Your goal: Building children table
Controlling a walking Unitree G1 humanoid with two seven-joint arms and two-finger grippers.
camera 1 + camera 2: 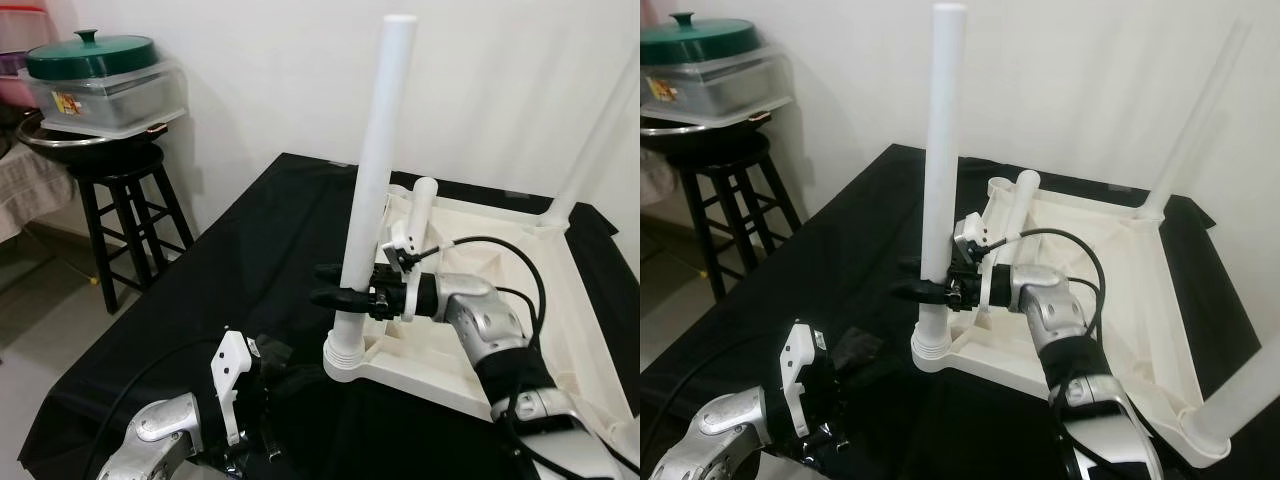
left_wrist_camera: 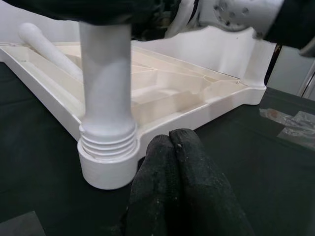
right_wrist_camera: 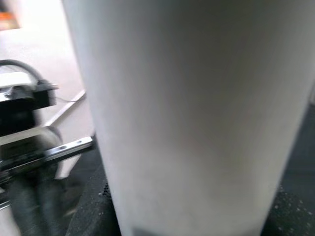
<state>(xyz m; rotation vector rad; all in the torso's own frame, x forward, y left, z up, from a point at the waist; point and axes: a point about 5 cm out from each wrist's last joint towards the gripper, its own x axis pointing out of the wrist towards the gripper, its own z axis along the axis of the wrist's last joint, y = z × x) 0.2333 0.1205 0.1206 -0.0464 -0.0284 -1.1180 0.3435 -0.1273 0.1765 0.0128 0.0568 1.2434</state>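
The white children's tabletop (image 1: 565,300) lies upside down on a black-clothed table. A long white leg (image 1: 375,150) stands upright in its near-left corner socket (image 1: 346,362), threads showing just above the collar. My right gripper (image 1: 332,283) reaches in from the right and is shut on this leg low down, one black finger on each side. In the right wrist view the leg (image 3: 187,113) is pressed up close. My left gripper (image 2: 170,143) is shut on nothing and is held still above the cloth just before the socket. A second leg (image 1: 600,130) stands at the far corner. A loose one (image 1: 421,212) lies inside the tabletop.
A black stool (image 1: 125,205) at the back left carries a pan and a clear container with a green lid (image 1: 92,55). A white wall lies close behind the table. Another upright leg (image 1: 1240,395) stands at the near right corner. The cloth's left edge (image 1: 150,310) drops to the floor.
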